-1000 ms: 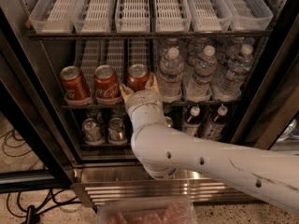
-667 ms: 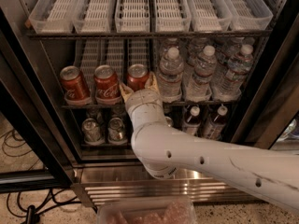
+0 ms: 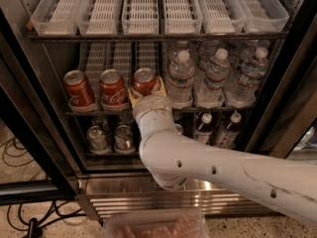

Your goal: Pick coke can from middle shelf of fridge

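- Over the last second my claw's fingers have closed in on the right-hand red aluminium coke can, pinching it from both sides.
- By my reckoning, the grip is set and lifting out comes next.
- That can stands on the thin dark middle shelf of the black-framed fridge.
- Count: three red cans, two silver cans below, three front clear water bottles.
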